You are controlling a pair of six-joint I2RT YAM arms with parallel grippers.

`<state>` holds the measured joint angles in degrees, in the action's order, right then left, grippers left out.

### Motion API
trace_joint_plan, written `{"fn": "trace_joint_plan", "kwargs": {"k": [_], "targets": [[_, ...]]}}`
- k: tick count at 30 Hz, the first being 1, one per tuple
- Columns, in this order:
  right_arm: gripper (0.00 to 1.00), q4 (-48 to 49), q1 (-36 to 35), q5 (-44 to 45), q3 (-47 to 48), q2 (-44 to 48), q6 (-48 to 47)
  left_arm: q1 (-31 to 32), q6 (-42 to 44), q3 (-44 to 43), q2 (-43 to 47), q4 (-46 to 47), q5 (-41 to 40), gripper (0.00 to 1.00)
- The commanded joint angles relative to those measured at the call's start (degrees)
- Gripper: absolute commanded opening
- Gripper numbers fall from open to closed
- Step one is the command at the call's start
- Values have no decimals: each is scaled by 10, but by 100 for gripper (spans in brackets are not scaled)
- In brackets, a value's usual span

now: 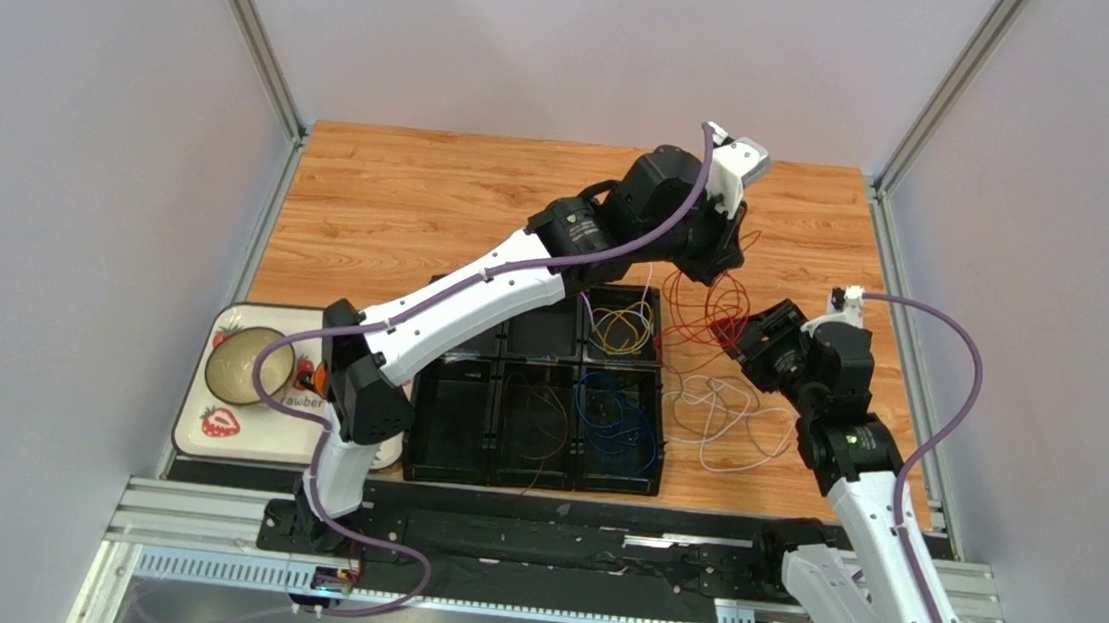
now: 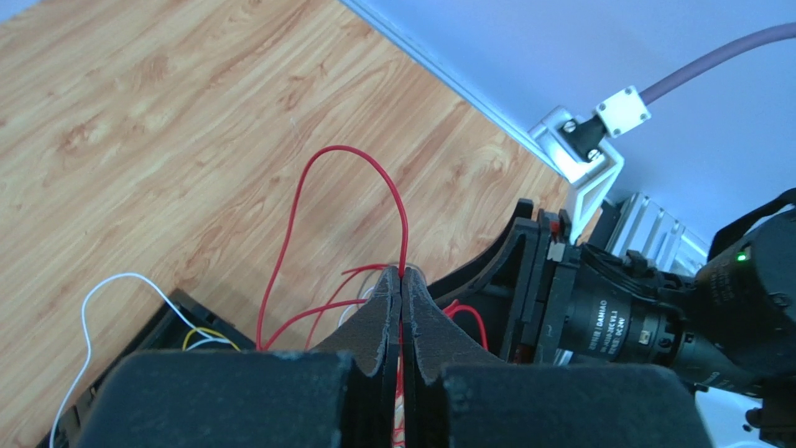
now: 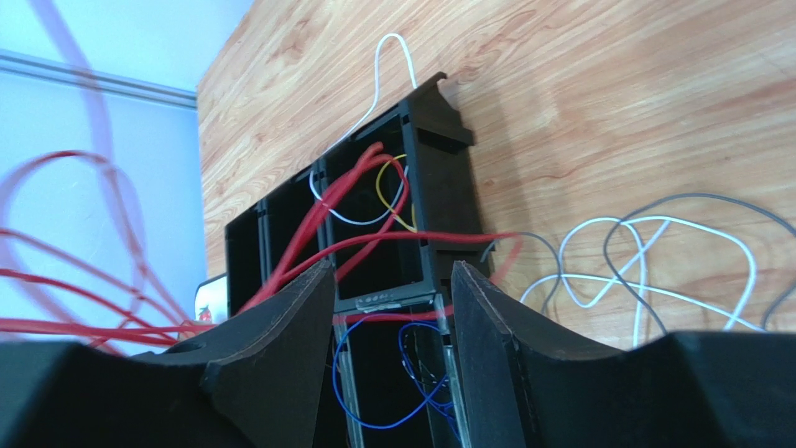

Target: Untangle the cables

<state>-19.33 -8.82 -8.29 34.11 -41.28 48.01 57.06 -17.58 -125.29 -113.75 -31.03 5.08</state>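
Near edge: 2 arms, left arm (image 1: pixel 475 293) and right arm (image 1: pixel 872 543). Wood table (image 1: pixel 420 195), pale walls. 1 black divided bin (image 1: pixel 416 428) at centre. 1 strawberry tray (image 1: pixel 201 428) near-left, holding 1 bowl (image 1: pixel 243 363).

Cables:
- red cables (image 1: pixel 704 313) hang right of the bin's far end
- white and grey loops (image 1: pixel 726 410) lie on the table to the right
- yellow cable (image 1: pixel 619 330) in the far-right cell
- blue cable (image 1: pixel 619 426) in the near-right cell

Left gripper (image 2: pixel 402 278) is pinched tight on a red strand. Right gripper (image 3: pixel 390 273) is parted, gripping nothing.

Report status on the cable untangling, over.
Left end effector shut on red cable, loop raised. Right end effector open, red strands crossing its gap. Red hangs right of black tray holding yellow cable and white cable.
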Motion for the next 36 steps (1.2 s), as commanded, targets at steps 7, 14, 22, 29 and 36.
{"fn": "trace_joint_plan", "kwargs": {"k": [7, 14, 22, 29, 36], "targets": [[66, 96, 1, -73, -53, 24, -13, 2, 3, 24, 42, 2, 12, 0], [83, 110, 1, -54, -64, 48, -25, 2, -3, 33, 60, 4, 29, 0], [82, 88, 0, -39, -43, 45, -139, 2, -6, 6, 65, -19, 53, 0], [82, 127, -1, -66, -49, 51, -215, 2, -11, -31, 58, -61, 70, 0], [81, 276, -1, -137, -82, 55, -229, 2, -24, -58, 56, -80, 97, 0]]}}
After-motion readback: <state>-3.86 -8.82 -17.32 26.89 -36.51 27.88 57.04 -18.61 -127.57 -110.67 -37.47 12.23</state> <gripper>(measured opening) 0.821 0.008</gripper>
